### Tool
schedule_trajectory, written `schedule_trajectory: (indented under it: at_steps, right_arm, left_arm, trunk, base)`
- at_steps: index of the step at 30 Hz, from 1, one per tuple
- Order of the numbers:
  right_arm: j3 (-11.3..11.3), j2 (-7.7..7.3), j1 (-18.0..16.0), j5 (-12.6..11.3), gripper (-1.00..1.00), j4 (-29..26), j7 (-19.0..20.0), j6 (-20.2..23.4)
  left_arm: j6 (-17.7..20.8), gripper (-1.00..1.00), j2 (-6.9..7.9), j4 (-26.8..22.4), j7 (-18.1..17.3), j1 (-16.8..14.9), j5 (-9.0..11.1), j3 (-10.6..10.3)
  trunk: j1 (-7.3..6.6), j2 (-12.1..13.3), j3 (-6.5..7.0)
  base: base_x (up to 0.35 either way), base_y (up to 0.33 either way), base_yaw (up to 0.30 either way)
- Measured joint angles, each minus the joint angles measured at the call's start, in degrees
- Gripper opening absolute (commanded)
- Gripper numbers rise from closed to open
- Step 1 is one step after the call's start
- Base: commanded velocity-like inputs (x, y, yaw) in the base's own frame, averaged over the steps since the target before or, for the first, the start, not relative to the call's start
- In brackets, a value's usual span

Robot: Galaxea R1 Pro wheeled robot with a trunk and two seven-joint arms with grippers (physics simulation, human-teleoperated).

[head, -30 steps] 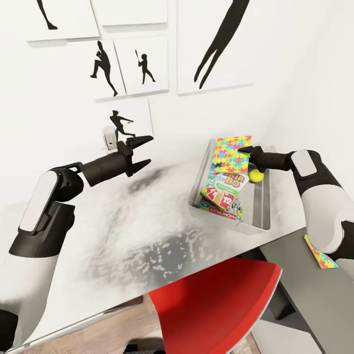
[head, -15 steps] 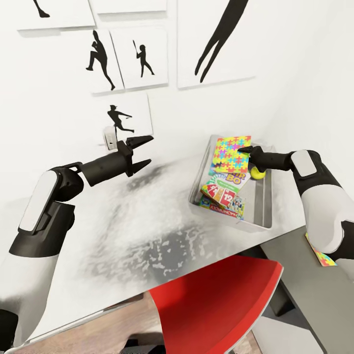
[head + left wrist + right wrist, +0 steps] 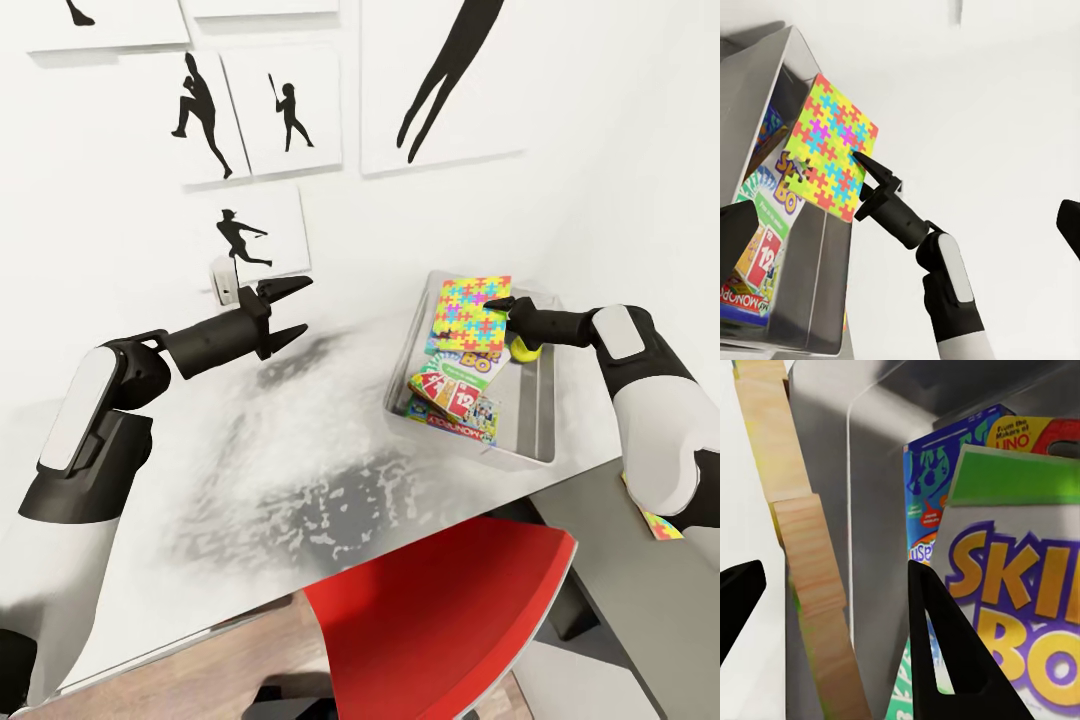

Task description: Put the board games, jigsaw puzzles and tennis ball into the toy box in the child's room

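Observation:
The grey metal toy box sits on the table's right end. Inside it lie the Skip-Bo box, a red card game, the Monopoly box and the yellow tennis ball. A colourful jigsaw puzzle is held over the far part of the box. My right gripper holds that puzzle's edge, its fingers apart on either side. A second jigsaw puzzle lies low on the right, partly behind my right arm. My left gripper hangs open and empty over the table.
A red chair stands at the front edge of the table. A small white object sits on the table against the wall. Framed silhouette pictures hang above. A grey surface lies lower right.
The head view has tilted slightly, so the wall pictures sit a little higher. Both arms and the held puzzle keep nearly the same places.

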Motion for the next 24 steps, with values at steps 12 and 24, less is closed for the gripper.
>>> schedule_trajectory:
  at_steps: [12,24]
  right_arm:
    - [-0.02,0.14,0.01,0.00,-1.00,-0.02,0.08,-0.05]
    - [-0.08,0.18,-0.04,0.03,-1.00,0.06,0.05,-0.09]
  left_arm:
    - [0.00,1.00,0.00,-0.03,0.03,0.00,0.00,0.00]
    - [0.07,1.00,0.00,0.01,0.06,0.00,0.03,0.00]
  trunk:
    - [0.00,0.00,-0.18]
    - [0.00,0.00,-1.12]
  base:
    - [0.000,0.000,0.000]
    - [0.000,0.000,0.000]
